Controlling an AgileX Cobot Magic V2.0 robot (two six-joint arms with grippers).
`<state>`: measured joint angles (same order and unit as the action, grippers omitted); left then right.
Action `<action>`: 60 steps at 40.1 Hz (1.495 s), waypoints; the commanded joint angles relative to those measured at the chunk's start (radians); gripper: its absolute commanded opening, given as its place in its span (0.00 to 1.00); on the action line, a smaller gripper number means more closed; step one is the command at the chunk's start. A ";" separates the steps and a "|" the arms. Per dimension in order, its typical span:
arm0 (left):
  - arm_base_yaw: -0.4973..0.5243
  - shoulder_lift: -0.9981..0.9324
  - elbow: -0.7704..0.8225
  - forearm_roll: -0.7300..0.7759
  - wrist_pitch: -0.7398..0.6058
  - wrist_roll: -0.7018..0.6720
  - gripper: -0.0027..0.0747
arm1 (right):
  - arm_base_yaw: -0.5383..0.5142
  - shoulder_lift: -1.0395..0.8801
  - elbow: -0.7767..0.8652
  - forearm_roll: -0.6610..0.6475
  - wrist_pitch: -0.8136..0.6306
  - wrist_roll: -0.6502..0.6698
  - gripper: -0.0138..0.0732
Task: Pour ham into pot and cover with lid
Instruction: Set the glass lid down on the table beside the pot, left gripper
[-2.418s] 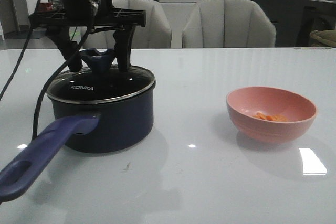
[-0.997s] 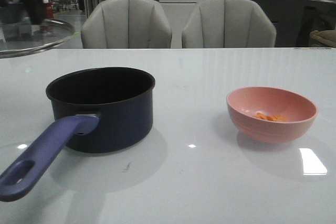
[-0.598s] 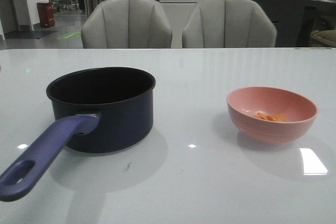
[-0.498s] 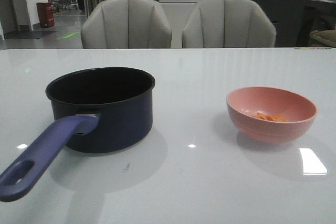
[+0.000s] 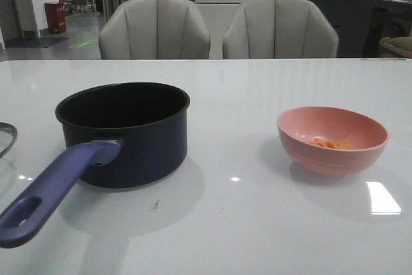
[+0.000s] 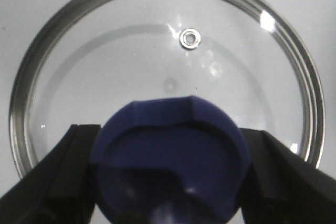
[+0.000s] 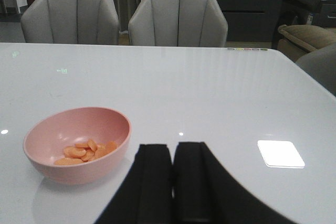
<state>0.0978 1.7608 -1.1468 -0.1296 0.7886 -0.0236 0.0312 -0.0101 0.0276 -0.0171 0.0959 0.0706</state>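
Lid removed since the earlier view: the round clear glass lid with metal rim (image 6: 168, 72), formerly on the dark navy saucepan (image 5: 125, 133), now sits low at the table's far left edge, its blue knob clamped in the left gripper (image 6: 168, 182). Pot open, ready for pouring. Thin orange ham slices (image 7: 86, 150) remain in the pink bowl (image 7: 47, 129). Right gripper (image 7: 173, 182) clenched, empty, near the bowl.
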 commanded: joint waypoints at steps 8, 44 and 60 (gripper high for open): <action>-0.037 -0.009 -0.025 0.005 -0.081 0.013 0.30 | -0.003 -0.021 -0.005 -0.014 -0.085 0.004 0.33; -0.079 -0.128 -0.089 0.062 0.011 0.014 0.76 | -0.003 -0.021 -0.005 -0.014 -0.085 0.004 0.33; -0.170 -0.578 0.152 0.072 -0.191 0.014 0.76 | -0.003 -0.021 -0.005 -0.014 -0.085 0.004 0.33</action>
<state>-0.0427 1.2969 -1.0168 -0.0535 0.6825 -0.0083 0.0312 -0.0101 0.0276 -0.0171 0.0959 0.0706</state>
